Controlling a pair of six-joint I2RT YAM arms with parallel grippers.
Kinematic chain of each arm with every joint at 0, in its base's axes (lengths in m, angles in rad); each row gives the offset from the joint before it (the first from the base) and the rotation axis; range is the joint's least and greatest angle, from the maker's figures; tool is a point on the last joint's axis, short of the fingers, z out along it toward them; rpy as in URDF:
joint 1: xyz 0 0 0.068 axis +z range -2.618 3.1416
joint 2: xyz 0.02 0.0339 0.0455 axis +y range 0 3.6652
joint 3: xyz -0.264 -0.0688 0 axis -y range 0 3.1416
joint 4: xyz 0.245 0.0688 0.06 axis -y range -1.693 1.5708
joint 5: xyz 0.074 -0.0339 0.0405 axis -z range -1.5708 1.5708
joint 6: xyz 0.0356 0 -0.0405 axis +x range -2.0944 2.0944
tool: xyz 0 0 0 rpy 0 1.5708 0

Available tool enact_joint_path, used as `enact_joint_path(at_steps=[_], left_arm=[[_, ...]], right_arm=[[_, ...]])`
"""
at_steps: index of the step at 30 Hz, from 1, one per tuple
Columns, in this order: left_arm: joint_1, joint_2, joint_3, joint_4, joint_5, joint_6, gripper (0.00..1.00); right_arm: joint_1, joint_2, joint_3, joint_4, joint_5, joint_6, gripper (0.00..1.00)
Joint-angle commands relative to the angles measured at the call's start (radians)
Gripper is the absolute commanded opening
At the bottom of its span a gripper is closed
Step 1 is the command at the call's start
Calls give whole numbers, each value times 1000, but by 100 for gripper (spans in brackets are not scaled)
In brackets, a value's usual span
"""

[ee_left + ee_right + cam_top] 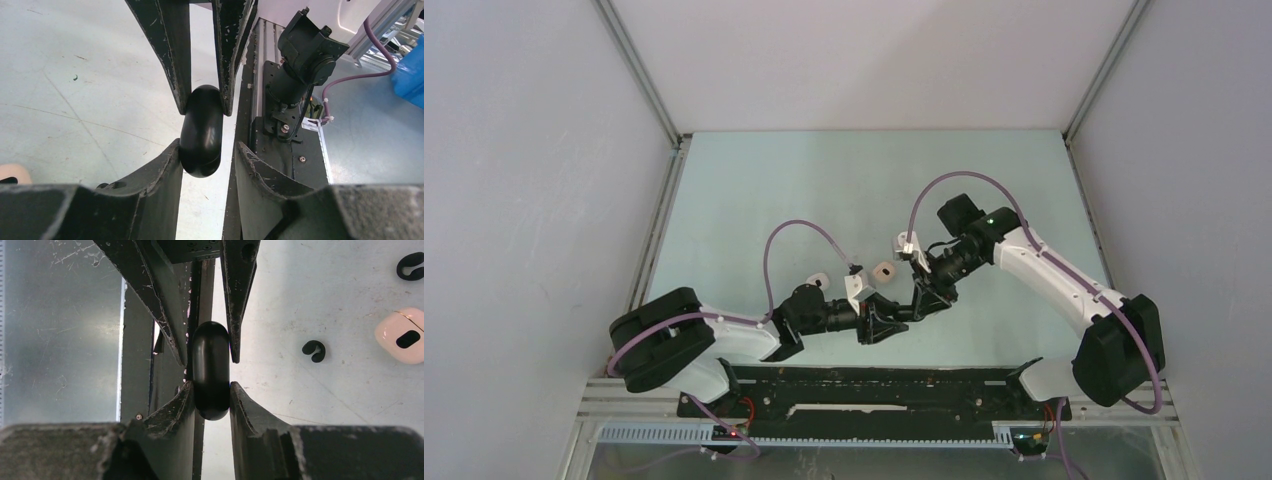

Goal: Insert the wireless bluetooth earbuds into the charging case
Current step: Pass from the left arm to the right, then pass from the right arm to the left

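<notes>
A black pebble-like charging case [201, 132] is held in the air between both grippers, closed as far as I can see. My right gripper [210, 386] is shut on it, both fingers pressed to its sides. My left gripper [207, 146] is open around its other end: the left finger touches it and the right finger stands apart. In the top view the two grippers meet tip to tip, left [898, 320] and right [912, 308], and hide the case. Two tiny black C-shaped earbuds [314, 350] [412, 266] lie on the table.
A pale pink case [402, 335] with a dark oval opening lies next to the black earbuds. Two pale rounded things [885, 271] [817, 281] lie just behind the grippers. The black base rail [874, 385] runs along the near edge.
</notes>
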Motion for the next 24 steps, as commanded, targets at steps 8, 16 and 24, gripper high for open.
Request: enact_joint_path(at_steps=[8, 16, 24], left_arm=[[3, -7, 6, 10, -27, -7, 44], [14, -1, 4, 14, -46, -24, 45], [20, 5, 8, 13, -47, -30, 44]], right_arm=[[-21, -30, 4, 3, -20, -11, 13], [-26, -32, 4, -2, -24, -16, 13], [-28, -43, 3, -5, -31, -23, 14]])
